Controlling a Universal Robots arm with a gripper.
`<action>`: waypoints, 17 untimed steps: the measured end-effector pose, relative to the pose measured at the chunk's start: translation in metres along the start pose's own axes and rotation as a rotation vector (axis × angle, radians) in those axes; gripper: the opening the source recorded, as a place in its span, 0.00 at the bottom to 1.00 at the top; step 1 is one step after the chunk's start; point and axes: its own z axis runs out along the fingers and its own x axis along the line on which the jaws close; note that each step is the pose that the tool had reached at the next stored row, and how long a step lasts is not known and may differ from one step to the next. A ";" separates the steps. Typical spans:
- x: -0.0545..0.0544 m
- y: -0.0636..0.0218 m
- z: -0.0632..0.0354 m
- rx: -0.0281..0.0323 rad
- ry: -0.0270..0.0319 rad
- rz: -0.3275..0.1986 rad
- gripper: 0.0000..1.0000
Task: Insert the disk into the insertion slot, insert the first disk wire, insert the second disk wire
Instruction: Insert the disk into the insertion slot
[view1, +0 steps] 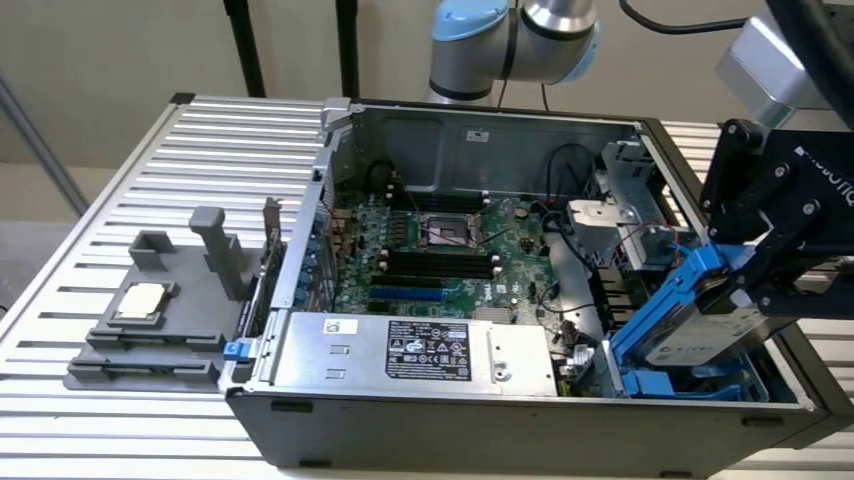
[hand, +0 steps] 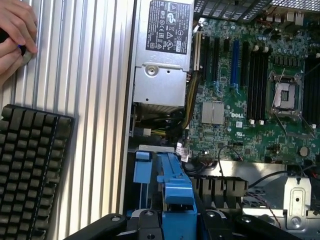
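**Disk held tilted over the drive cage**

The gripper (view1: 750, 288) has its black fingers part-way closed on the disk (view1: 694, 325), clamping it by its bright blue frame. In the wrist view the blue frame (hand: 176, 186) sits squarely between the fingers (hand: 146, 220). The disk hangs tilted, its lower end down inside the case and its upper end raised toward the exterior view's right. It is over the insertion slot (view1: 674, 385), whose blue rails lie at the near corner of the computer case (view1: 534, 430) on the exterior view's right. Whether the disk touches those rails I cannot tell.

Just beside the slot, toward the exterior view's left, is the silver power-supply box (view1: 400, 350), with the green motherboard (view1: 441, 250) farther back. The case stands on a slatted metal table (view1: 200, 140). A grey fixture (view1: 160, 310) sits on that table at the exterior view's left. In the wrist view a black keyboard (hand: 30, 170) lies on the slats, and a person's hand (hand: 15, 35) rests near it.
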 end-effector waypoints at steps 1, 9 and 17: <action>0.000 0.0000 0.0008 0.0001 -0.0012 0.000 0.32; 0.000 -0.0001 0.0035 0.0003 -0.0064 0.000 0.33; 0.001 -0.0037 0.0033 0.0003 -0.0067 0.000 0.39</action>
